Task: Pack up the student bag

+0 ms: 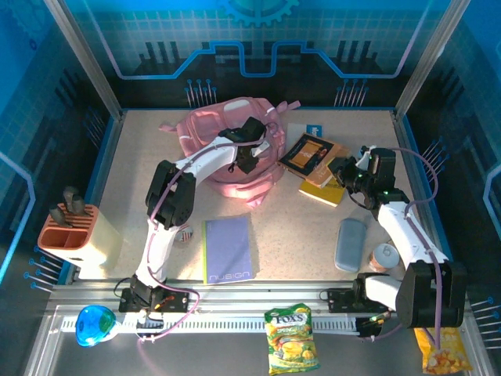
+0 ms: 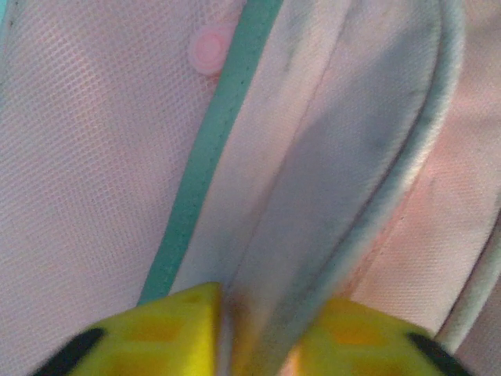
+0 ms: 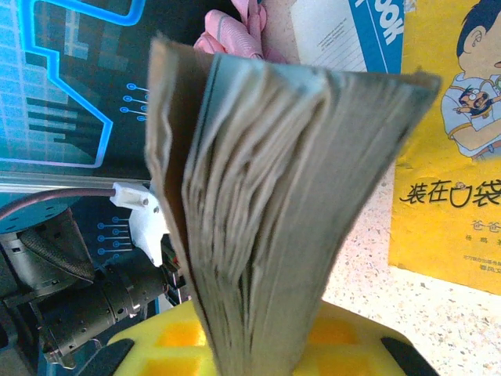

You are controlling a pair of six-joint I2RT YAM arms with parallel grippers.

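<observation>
On the edge of the student bag (image 1: pixel 207 129), the left claw (image 2: pixel 262 317) is pinching soft, probably limp fabric; right of the bag, the right claw (image 3: pixel 254 345) is clamping a book (image 3: pixel 266 196).

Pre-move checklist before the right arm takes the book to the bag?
1. Right jaws shut on the brown book: ok.
2. Book held together: not ok; cover and pages fan apart at the far end.
3. Left jaws pinching a fold of the student bag: ok.
4. Bag mouth open wide enough for the book: cannot tell.
5. Held book apart from the yellow book lying flat on the table: cannot tell.
</observation>
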